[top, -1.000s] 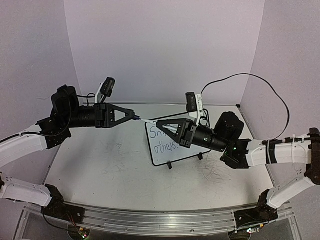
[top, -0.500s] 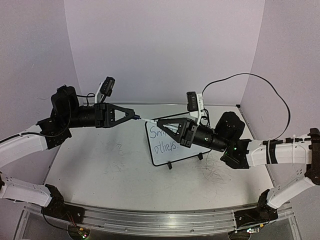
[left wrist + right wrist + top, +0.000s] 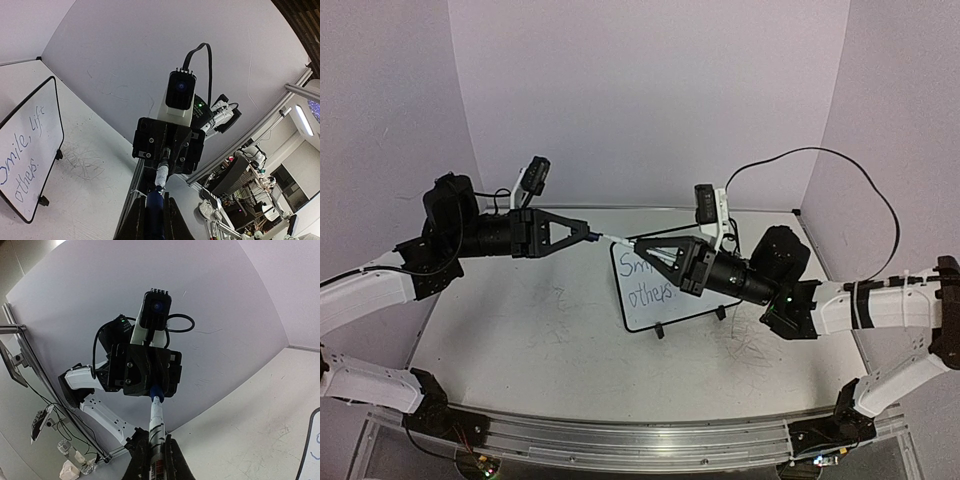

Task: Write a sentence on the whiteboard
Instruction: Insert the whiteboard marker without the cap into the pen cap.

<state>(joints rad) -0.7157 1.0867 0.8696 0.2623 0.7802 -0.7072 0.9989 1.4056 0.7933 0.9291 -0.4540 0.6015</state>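
Left end effector (image 3: 588,232) and right end effector (image 3: 638,246), top view: raised above the bench (image 3: 540,330), tips facing each other, close but apart. Thin marker (image 3: 614,240) bridges the gap, one end in each. Both sets of fingers pressed onto it. Whiteboard (image 3: 685,300) stands propped on its small black feet at mid-bench, under and just behind the right end effector. Sentence (image 3: 652,283) partly covered by that end effector; "Sm" and "others." legible.

Left wrist view: left end effector (image 3: 152,202) pinches the blue end (image 3: 154,207) of the marker (image 3: 161,175). White barrel runs straight ahead into the right end effector (image 3: 164,159), which is closed around it. Whiteboard (image 3: 47,150) at far left, tilted in frame, resting on the bench (image 3: 85,200). Sentence (image 3: 25,160) in two lines: "mile, lift" over "others."; first letter cut by the frame edge.

Right wrist view: right end effector (image 3: 155,437) clamps the white barrel of the marker (image 3: 156,422). Blue end (image 3: 156,391) sits inside the closed left end effector (image 3: 155,387) opposite. Only a sliver of the whiteboard (image 3: 312,435) shows at the right edge, on the bench (image 3: 260,405); writing not legible here.
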